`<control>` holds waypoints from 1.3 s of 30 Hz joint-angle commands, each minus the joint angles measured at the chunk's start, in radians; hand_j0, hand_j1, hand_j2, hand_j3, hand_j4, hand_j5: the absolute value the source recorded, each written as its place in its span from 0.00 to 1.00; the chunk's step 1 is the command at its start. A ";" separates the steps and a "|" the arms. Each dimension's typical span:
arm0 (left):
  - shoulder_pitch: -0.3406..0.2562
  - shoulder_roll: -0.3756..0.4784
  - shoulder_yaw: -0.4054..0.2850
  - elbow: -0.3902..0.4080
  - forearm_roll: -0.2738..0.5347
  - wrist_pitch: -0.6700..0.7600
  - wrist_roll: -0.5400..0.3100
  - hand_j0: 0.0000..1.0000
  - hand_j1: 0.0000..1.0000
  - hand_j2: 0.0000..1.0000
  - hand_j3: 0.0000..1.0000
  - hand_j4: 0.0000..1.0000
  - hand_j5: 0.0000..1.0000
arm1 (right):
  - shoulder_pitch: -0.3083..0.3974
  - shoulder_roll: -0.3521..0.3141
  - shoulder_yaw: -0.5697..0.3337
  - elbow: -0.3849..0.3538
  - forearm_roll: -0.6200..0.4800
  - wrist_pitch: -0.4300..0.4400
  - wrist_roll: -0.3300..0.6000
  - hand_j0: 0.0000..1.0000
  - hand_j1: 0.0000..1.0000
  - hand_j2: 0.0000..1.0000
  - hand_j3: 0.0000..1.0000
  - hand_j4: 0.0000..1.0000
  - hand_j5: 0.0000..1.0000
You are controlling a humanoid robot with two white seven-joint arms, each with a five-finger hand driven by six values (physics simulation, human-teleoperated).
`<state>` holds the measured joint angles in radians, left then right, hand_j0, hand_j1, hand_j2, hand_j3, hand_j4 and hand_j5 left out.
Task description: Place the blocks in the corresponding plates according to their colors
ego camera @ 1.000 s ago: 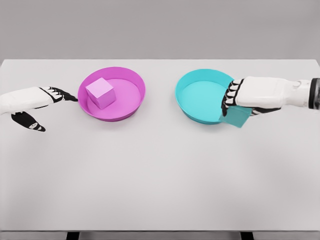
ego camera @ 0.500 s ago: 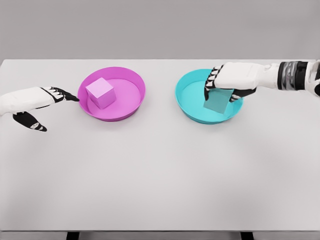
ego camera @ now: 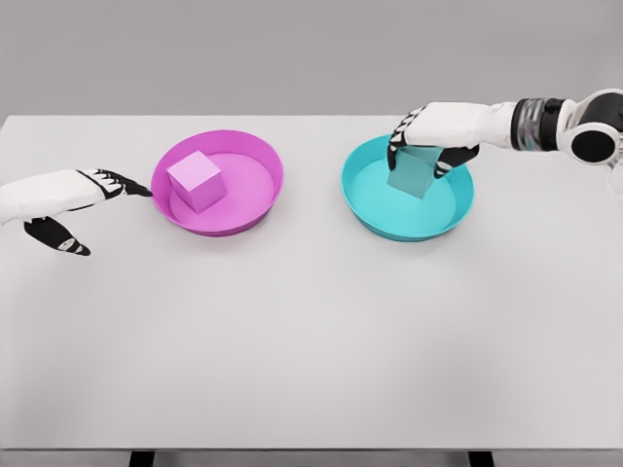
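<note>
Since a second ago the right hand (ego camera: 428, 146) had carried the teal block (ego camera: 413, 172) from the near right rim of the teal plate (ego camera: 370, 206) up and inward, so it hung over the plate's back half, and the forearm had swung higher (you could see the dark elbow joint at the right edge by then). Fingers (ego camera: 400, 135) were wrapped over the top of the block with the thumb on the other side, so it was clearly gripped, tilted a bit. Couldn't tell from where I stood whether its bottom corner was touching the plate floor or just above it.

Pink side hadn't budged: the pink block (ego camera: 194, 180) sat inside the pink plate (ego camera: 263, 175), toward its left half. The left hand (ego camera: 70, 199) hovered above the white table (ego camera: 311, 341) just left of that plate, fingers loose and spread, holding nothing, one fingertip pointing at the rim and nearly touching it.

Both plates sat side by side across the back half of the table, well apart.
</note>
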<state>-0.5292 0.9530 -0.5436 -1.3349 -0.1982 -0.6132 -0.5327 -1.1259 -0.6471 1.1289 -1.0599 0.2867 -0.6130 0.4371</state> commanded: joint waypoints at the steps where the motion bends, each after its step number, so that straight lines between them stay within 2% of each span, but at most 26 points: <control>1: 0.000 0.001 0.001 0.002 0.006 0.002 0.000 1.00 1.00 1.00 1.00 1.00 1.00 | 0.000 0.018 -0.001 0.040 -0.003 0.002 0.000 0.57 0.57 0.57 0.57 0.57 0.57; 4: 0.000 0.000 0.001 0.002 0.006 0.002 0.000 1.00 1.00 1.00 1.00 1.00 1.00 | 0.000 0.021 -0.003 0.041 0.003 0.002 0.000 0.69 0.69 0.69 0.69 0.69 0.69; 6: 0.000 0.000 0.001 0.002 0.006 0.002 0.000 1.00 1.00 1.00 1.00 1.00 1.00 | 0.002 0.021 -0.003 0.041 0.003 0.002 0.000 0.84 0.84 0.84 0.84 0.84 0.84; 7: 0.000 0.000 0.001 0.002 0.006 0.002 0.000 1.00 1.00 1.00 1.00 1.00 1.00 | 0.002 0.023 -0.003 0.040 0.002 0.002 -0.001 1.00 1.00 1.00 1.00 1.00 1.00; 16: 0.000 0.001 -0.001 0.002 0.006 0.002 0.000 1.00 1.00 1.00 1.00 1.00 1.00 | 0.003 0.003 -0.008 0.032 -0.001 0.002 -0.001 1.00 1.00 1.00 1.00 1.00 1.00; 20: 0.000 0.009 -0.007 0.002 0.008 0.002 0.000 1.00 1.00 1.00 1.00 1.00 1.00 | 0.021 -0.155 -0.041 -0.052 -0.058 0.002 -0.017 1.00 1.00 1.00 1.00 1.00 1.00; 22: 0.000 0.016 -0.002 0.013 0.011 0.002 0.000 1.00 1.00 1.00 1.00 1.00 1.00 | 0.063 -0.209 -0.077 -0.057 -0.135 0.002 -0.023 1.00 1.00 1.00 1.00 1.00 1.00; 23: 0.000 0.020 -0.004 0.017 0.011 0.002 0.000 1.00 1.00 1.00 1.00 1.00 1.00 | 0.106 -0.255 -0.113 -0.064 -0.176 0.002 -0.092 1.00 1.00 1.00 1.00 1.00 1.00; 25: 0.002 0.021 -0.004 0.019 0.010 0.002 0.000 1.00 1.00 1.00 1.00 1.00 1.00 | 0.173 -0.328 -0.129 -0.126 -0.176 0.002 -0.199 1.00 1.00 1.00 1.00 1.00 1.00; 28: 0.000 0.021 -0.002 0.031 0.010 0.002 0.000 1.00 1.00 1.00 1.00 1.00 1.00 | 0.255 -0.373 -0.158 -0.186 -0.175 0.002 -0.228 1.00 1.00 1.00 1.00 1.00 1.00; 32: 0.002 0.021 -0.002 0.031 0.010 0.002 0.002 1.00 1.00 1.00 1.00 1.00 1.00 | 0.416 -0.424 -0.262 -0.301 -0.173 0.002 -0.225 1.00 1.00 1.00 1.00 1.00 1.00; 39: 0.002 0.021 -0.001 0.033 0.010 0.002 0.000 1.00 1.00 1.00 1.00 1.00 1.00 | 0.437 -0.427 -0.282 -0.310 -0.166 0.002 -0.219 1.00 1.00 1.00 1.00 1.00 1.00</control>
<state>-0.5277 0.9719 -0.5462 -1.3027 -0.1951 -0.6132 -0.5325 -0.6888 -1.0693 0.8543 -1.3633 0.1245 -0.6120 0.2180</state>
